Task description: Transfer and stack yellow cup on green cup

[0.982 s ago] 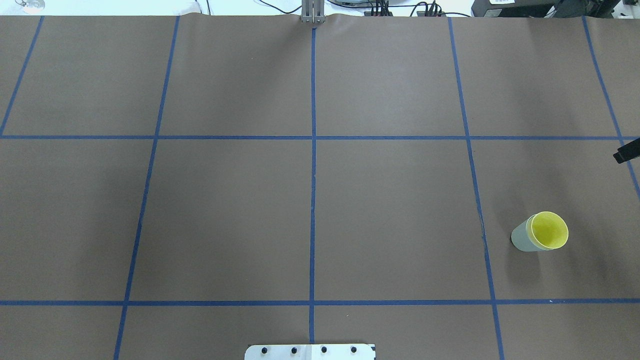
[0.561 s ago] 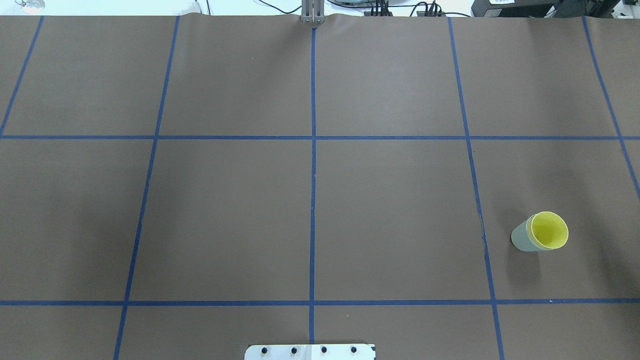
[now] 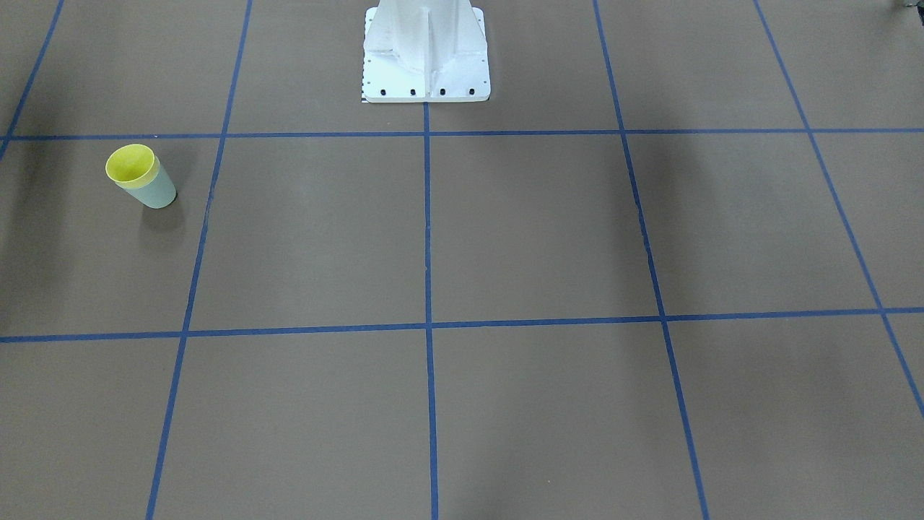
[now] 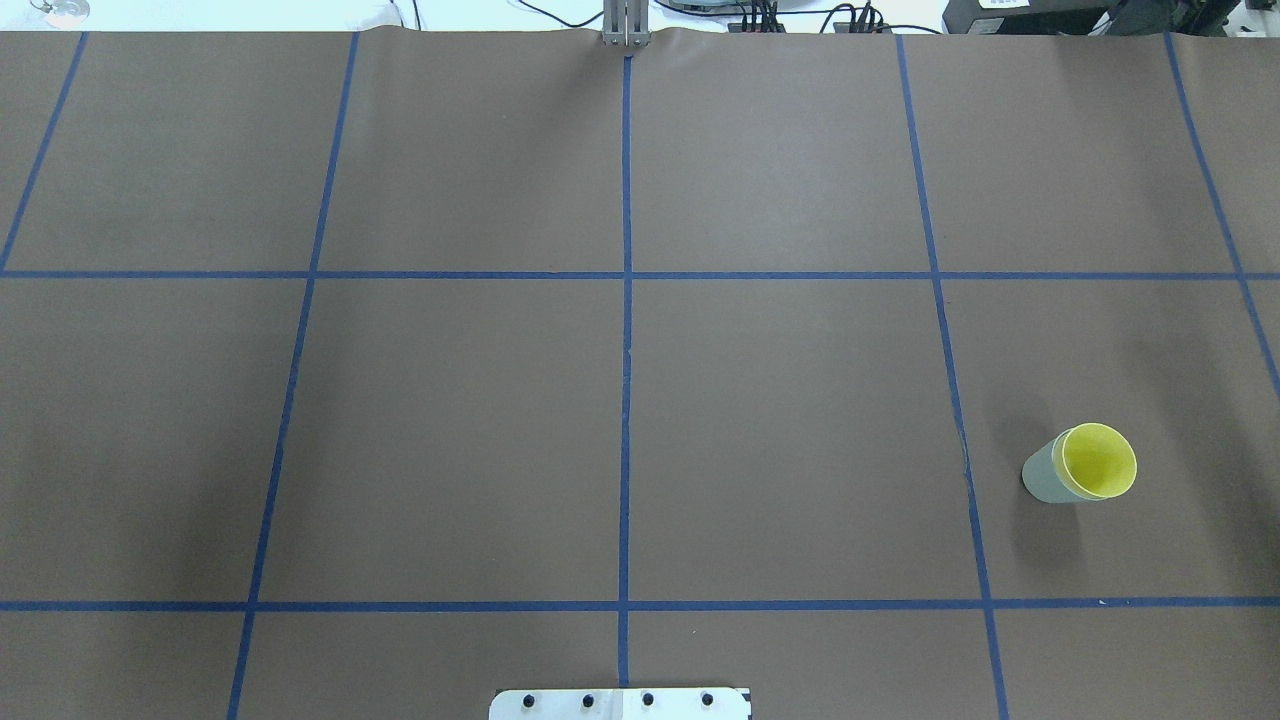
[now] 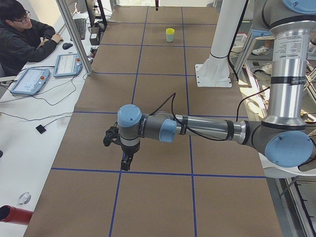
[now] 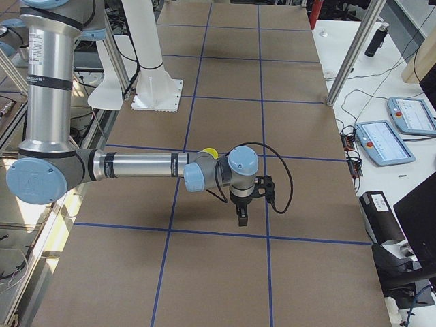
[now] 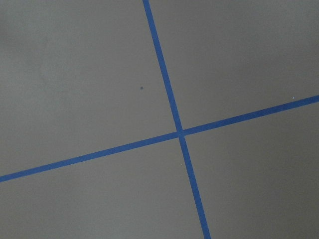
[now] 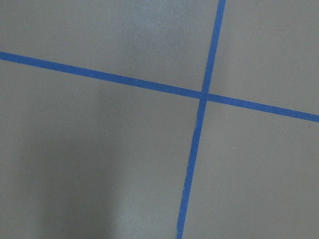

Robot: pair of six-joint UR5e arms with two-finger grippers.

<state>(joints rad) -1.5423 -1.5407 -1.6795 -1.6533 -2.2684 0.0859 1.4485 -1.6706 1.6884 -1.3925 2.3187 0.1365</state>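
The yellow cup [image 4: 1098, 462] sits nested inside the green cup [image 4: 1040, 478], upright on the brown table at its right side. The pair also shows in the front view, with the yellow rim [image 3: 130, 165] above the green wall [image 3: 159, 193], and far away in the left side view [image 5: 170, 34]. My left gripper [image 5: 127, 162] hangs over the table's left end, far from the cups. My right gripper [image 6: 242, 215] hangs past the cups near the right end. Both show only in the side views, so I cannot tell whether they are open or shut. The wrist views show only table and tape.
Blue tape lines [image 4: 626, 400] divide the table into squares. The white robot base [image 3: 426, 72] stands at the near middle edge. An operator [image 5: 19, 34] sits at a side desk with tablets [image 5: 29, 80] beyond the table's far edge.
A dark tip of the right arm at the overhead view's right edge has moved out of view. The stacked cups have not moved.
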